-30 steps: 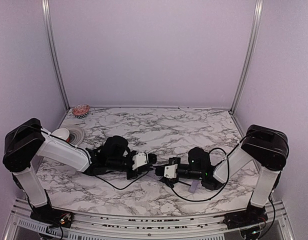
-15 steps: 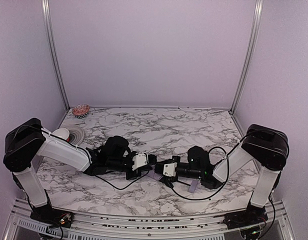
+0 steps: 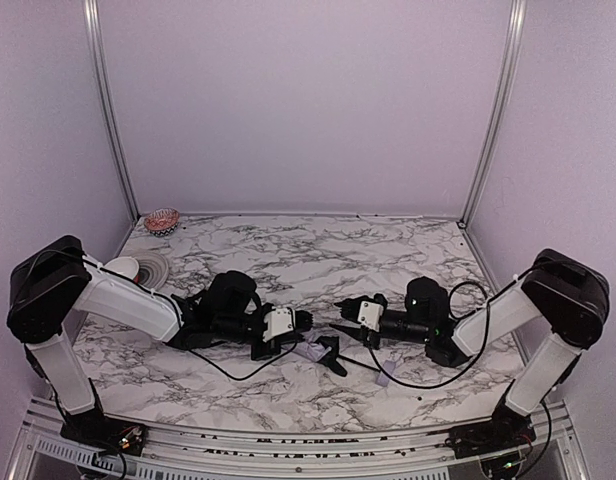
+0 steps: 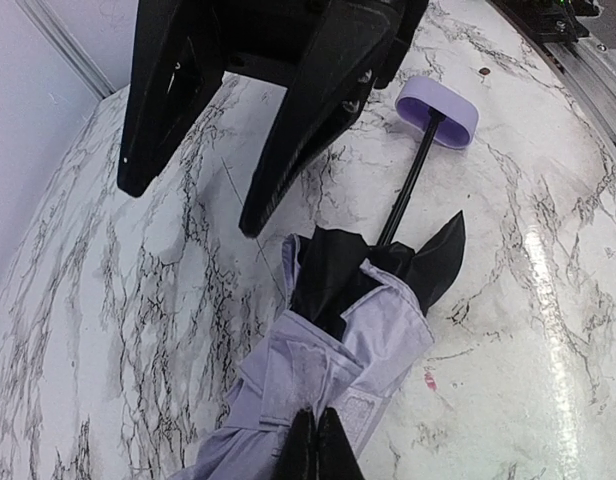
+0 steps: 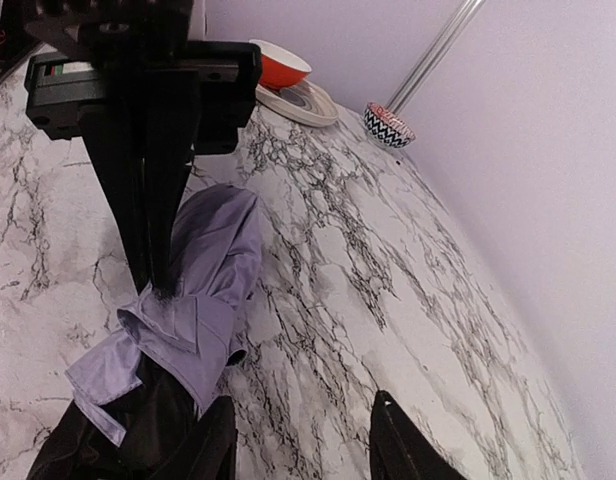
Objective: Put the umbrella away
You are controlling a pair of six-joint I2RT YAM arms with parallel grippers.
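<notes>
The umbrella (image 3: 312, 351) lies folded on the marble table between the arms, with pale lavender fabric (image 4: 338, 350) and black lining showing at its mouth. Its thin black shaft (image 4: 408, 185) ends in the lavender block handle (image 4: 436, 100), which also shows in the top view (image 3: 385, 378). My left gripper (image 3: 304, 327) is shut on a fold of the lavender fabric (image 4: 318, 452). My right gripper (image 3: 340, 314) is open and empty, just right of the umbrella and apart from it. In the right wrist view, the umbrella (image 5: 203, 290) lies left of the right gripper (image 5: 303, 440).
An orange-and-white bowl (image 5: 278, 65) sits on a grey plate (image 3: 153, 268) at the table's left edge. A small patterned bowl (image 3: 162, 220) stands in the back left corner. Metal posts and lavender walls close in the table.
My right gripper has drawn back to the right and away from the umbrella and stands open. My left gripper has kept its hold on the fabric and hardly moved.
</notes>
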